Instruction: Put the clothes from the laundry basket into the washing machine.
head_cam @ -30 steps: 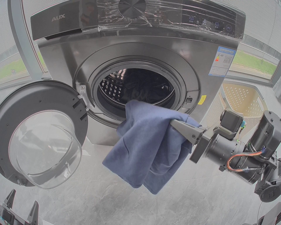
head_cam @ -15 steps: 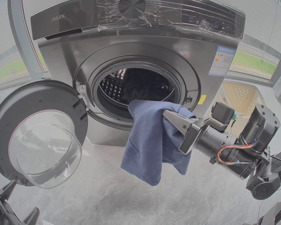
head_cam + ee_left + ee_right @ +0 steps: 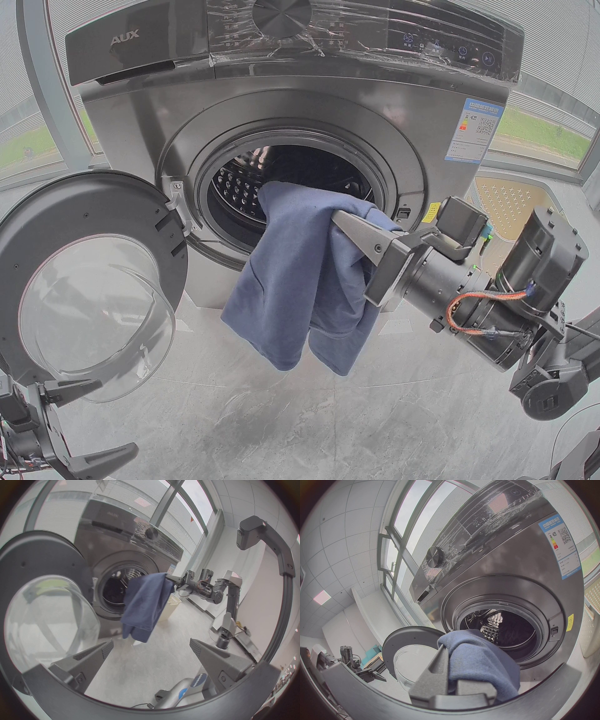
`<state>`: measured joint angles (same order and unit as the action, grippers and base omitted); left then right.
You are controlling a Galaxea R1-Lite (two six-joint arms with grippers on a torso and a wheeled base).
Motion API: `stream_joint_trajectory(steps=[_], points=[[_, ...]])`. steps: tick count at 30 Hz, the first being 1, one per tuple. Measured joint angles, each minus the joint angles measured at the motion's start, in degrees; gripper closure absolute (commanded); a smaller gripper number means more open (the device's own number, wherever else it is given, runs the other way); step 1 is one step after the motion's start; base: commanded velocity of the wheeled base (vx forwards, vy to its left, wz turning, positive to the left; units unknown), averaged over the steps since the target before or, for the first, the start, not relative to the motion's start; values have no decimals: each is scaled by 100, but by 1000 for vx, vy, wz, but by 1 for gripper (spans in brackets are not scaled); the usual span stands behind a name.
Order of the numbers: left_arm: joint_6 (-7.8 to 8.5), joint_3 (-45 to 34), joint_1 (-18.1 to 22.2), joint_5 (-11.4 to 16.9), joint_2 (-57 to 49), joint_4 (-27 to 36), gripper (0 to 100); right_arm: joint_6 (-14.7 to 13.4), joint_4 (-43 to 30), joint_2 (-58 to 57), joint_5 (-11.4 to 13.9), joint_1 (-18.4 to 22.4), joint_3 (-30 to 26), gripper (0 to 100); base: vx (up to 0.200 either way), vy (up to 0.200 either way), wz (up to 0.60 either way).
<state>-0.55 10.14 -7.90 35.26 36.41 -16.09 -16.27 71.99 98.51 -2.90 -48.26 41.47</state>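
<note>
Head view: one blue garment (image 3: 294, 269), one washing machine (image 3: 144, 119).

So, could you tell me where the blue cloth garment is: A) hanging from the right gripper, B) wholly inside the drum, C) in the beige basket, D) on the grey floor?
A: the blue cloth garment hangs from the shut right gripper, in front of the grey washing machine.

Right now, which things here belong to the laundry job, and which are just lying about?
Job: blue garment, right gripper holding it, washing machine, its open door, laundry basket, empty left gripper moving in.
Just there: windows, floor.
</note>
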Motion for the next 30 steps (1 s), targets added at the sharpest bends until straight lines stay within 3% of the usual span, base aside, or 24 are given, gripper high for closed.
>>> stream_joint_trajectory(steps=[5, 17, 24, 30], points=[[-27, -4, -518, 18, 768, -363, 0, 18, 5, 105, -7, -2, 91, 100, 0, 0, 0], [-166, 396, -1326, 21, 2643, -1235, 0, 46, -57, 251, -2, -9, 417, 100, 0, 0, 0], [-339, 694, -1586, 35, 3751, -1829, 0, 54, -79, 278, -2, -18, 546, 100, 0, 0, 0], [-391, 896, -1654, 44, 4581, -2261, 0, 57, -90, 289, -7, -18, 621, 100, 0, 0, 0]])
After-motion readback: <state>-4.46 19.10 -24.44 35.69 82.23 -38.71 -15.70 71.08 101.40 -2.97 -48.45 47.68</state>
